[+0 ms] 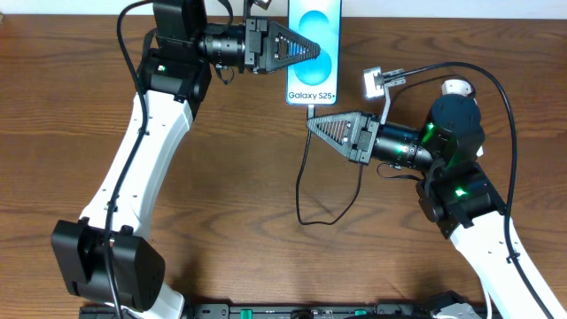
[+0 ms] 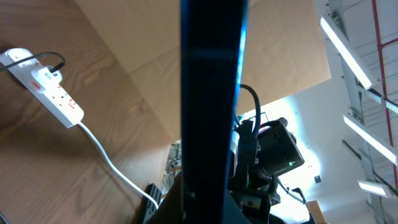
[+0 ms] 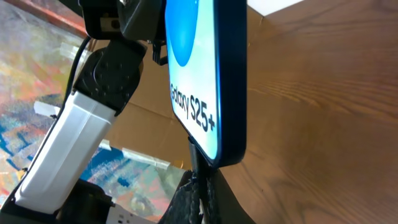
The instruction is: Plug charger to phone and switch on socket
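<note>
Left gripper [image 1: 315, 49] is clamped on the phone [image 1: 315, 53], coming in over its left long side. Phone is held in the air well above the table [image 1: 221, 177], screen up, cyan, reads "Galaxy S25+". In the left wrist view I only get its dark edge running straight up the frame.

Right gripper [image 1: 311, 124] is pressed together on the plug end of the charger [image 1: 298, 204], right below the phone's bottom short edge. In the right wrist view the plug tip [image 3: 195, 149] touches that bottom edge. I can't tell if it's fully seated.

The black cable drops from the plug, loops on the wood toward me and runs back up under the right arm.

Socket [image 1: 379, 84] lies just right of the phone, partly hidden behind the right arm. Its white cord [image 2: 106, 155] trails off across the wood. Switch state is too small to read.
</note>
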You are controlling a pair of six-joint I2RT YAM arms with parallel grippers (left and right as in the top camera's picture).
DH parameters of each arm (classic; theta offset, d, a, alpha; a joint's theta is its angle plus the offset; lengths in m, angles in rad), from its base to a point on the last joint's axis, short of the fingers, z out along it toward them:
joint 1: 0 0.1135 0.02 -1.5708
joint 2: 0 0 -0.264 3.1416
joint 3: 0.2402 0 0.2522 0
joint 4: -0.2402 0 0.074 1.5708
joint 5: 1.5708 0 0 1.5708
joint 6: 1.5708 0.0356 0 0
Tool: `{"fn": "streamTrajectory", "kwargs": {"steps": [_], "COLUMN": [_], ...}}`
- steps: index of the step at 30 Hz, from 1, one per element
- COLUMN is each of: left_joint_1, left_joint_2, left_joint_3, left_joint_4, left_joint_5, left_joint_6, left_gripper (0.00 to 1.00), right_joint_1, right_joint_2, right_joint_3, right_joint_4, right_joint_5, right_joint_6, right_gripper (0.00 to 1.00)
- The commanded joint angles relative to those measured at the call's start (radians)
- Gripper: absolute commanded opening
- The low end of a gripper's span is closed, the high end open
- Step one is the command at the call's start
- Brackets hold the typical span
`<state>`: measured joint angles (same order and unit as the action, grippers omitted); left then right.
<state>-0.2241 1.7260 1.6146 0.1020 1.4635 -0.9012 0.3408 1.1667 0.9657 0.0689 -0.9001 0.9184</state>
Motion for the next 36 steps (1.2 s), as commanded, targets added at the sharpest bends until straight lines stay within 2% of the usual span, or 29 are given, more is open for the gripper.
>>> {"fn": "streamTrajectory", "kwargs": {"steps": [1, 7, 9, 10, 12, 13, 19, 24, 27, 33, 36], "left_joint_1": [-0.002, -0.002, -0.002, -0.002, -0.002, -0.002, -0.002, 0.0, 0.0, 0.0, 0.0], "left_joint_2": [-0.007, -0.007, -0.007, -0.007, -0.007, -0.007, -0.006, 0.011, 0.033, 0.086, 0.11], "left_joint_3": [0.019, 0.019, 0.019, 0.019, 0.019, 0.019, 0.018, 0.01, 0.006, 0.005, 0.005], "left_joint_4": [0.004, 0.004, 0.004, 0.004, 0.004, 0.004, 0.004, -0.002, -0.115, -0.552, -0.732], "left_joint_5": [0.066, 0.066, 0.066, 0.066, 0.065, 0.065, 0.029, -0.028, -0.088, -0.293, -0.458], "left_joint_6": [-0.002, -0.002, -0.002, -0.002, -0.002, -0.001, 0.014, 0.014, 0.061, 0.371, 0.458], "left_gripper": [0.07, 0.07, 0.07, 0.07, 0.07, 0.07, 0.07, 0.07, 0.07, 0.07, 0.07], "right_joint_1": [-0.008, -0.008, -0.008, -0.008, -0.008, -0.008, -0.008, -0.008, -0.008, -0.019, -0.05], "right_joint_2": [-0.003, -0.003, -0.003, -0.003, -0.003, -0.003, -0.003, -0.003, -0.003, -0.003, -0.003], "right_joint_3": [0.003, 0.003, 0.003, 0.003, 0.003, 0.003, 0.003, 0.003, 0.003, 0.003, 0.003], "right_joint_4": [0.034, 0.062, 0.058, 0.053, 0.046, 0.041, -0.013, -0.103, -0.191, -0.41, -0.512], "right_joint_5": [0.106, 0.116, 0.116, 0.116, 0.116, 0.116, 0.105, 0.101, 0.118, 0.186, 0.206], "right_joint_6": [0.013, 0.008, 0.001, 0.0, 0.0, 0.0, -0.029, -0.068, -0.125, -0.237, -0.269], "right_gripper": [0.01, 0.02, 0.07, 0.12, 0.35, 0.43, 0.81, 0.86, 0.88, 0.92, 0.93]}}
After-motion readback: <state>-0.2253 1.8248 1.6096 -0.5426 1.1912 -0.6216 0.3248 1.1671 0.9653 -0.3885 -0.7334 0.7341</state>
